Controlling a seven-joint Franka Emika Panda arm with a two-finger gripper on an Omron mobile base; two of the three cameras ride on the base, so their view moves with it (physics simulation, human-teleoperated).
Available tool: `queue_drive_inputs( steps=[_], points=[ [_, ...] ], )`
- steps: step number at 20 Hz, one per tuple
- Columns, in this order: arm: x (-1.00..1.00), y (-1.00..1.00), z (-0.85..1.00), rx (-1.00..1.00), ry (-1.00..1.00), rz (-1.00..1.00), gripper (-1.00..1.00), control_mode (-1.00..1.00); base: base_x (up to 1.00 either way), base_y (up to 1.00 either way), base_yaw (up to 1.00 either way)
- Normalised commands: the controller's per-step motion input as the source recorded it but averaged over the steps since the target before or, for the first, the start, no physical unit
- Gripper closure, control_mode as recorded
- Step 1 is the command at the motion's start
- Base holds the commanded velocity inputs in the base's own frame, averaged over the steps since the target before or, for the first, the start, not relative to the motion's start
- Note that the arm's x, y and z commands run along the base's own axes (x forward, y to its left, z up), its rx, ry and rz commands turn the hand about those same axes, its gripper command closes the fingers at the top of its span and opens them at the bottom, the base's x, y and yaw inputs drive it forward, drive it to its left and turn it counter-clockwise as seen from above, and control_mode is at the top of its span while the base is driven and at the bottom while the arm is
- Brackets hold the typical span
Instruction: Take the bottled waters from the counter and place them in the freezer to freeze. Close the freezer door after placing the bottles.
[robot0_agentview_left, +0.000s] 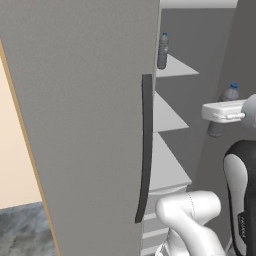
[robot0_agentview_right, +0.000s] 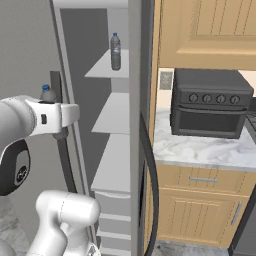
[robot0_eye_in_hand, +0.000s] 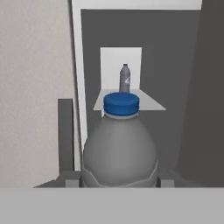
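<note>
Bottle (robot0_eye_in_hand: 119, 146) sits between claw's (robot0_eye_in_hand: 119, 177) tips.

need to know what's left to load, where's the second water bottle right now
The second bottle is upright in the gripper, held in front of the open freezer, while the first bottle stands on an upper shelf.

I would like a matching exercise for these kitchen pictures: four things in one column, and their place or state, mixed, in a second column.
Things:
1. first bottle
2. second bottle
3. toaster oven
4. freezer door

Places or states:
A. swung open
B. standing on the marble counter
C. upright on an upper freezer shelf
D. held in the claw

Pairs: 1-C, 2-D, 3-B, 4-A
</note>
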Motion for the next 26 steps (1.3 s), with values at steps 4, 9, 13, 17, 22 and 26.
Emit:
queue_drive_inputs(
  steps=[4, 9, 13, 17, 22, 26],
  points=[
    [0.12, -0.23, 0.00, 0.00, 0.00, -0.13, 1.00, -1.00, 0.00, 0.00, 0.00],
    [0.14, -0.14, 0.00, 0.00, 0.00, -0.06, 1.00, -1.00, 0.00, 0.00, 0.00],
    [0.17, -0.05, 0.01, 0.00, -0.02, 0.00, 1.00, -1.00, 0.00, 0.00, 0.00],
    [0.20, -0.07, 0.13, 0.00, 0.00, 0.00, 1.00, -1.00, 0.00, 0.00, 0.00],
    [0.24, -0.02, 0.12, 0.00, 0.00, 0.00, 1.00, -1.00, 0.00, 0.00, 0.00],
    [0.31, 0.00, 0.12, 0.00, 0.00, 0.00, 1.00, -1.00, 0.00, 0.00, 0.00]
  ],
)
